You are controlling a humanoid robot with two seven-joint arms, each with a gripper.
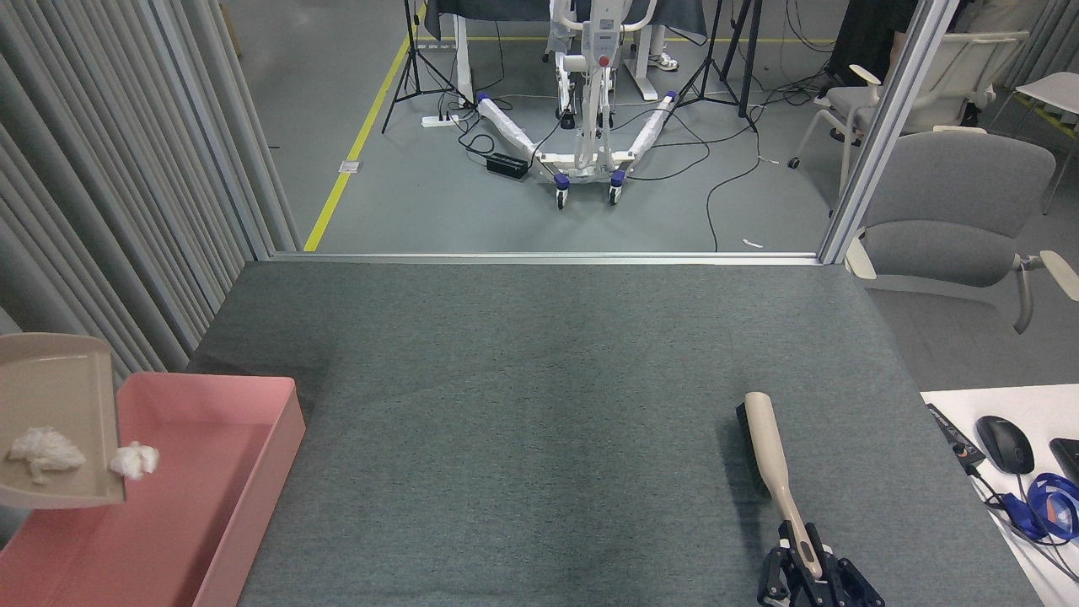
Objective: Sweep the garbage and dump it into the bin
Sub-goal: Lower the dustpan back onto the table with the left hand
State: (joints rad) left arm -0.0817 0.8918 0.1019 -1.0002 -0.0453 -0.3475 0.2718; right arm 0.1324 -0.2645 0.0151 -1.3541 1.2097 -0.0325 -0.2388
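Tilting over the pink bin [211, 497] at the left edge of the head view, the beige dustpan [55, 405] is hanging in the air with its open lip facing right. Only the pan part is showing; its handle and the left hand are lying outside the picture, so nothing can be said of that hand's grip. One white tissue wad [44, 449] is sitting inside the pan near its lower wall. The other tissue wad [135, 459] is perching right at the lip of the pan, partly past the edge and above the bin's pink floor; whether it is touching the pan or already free of it cannot be told. The bin is standing at the near left corner of the grey carpeted table [539, 379], its long wall running toward the camera.

At the lower right, the right hand [811, 577] is grasping the thin end of the brush [769, 447], its dark fingers clenched around the beige handle. The brush is pointing away from the camera, its black bristles facing left and resting on the table, well apart from the bin. A black mouse [1005, 444] is lying on a white surface at the far right edge.
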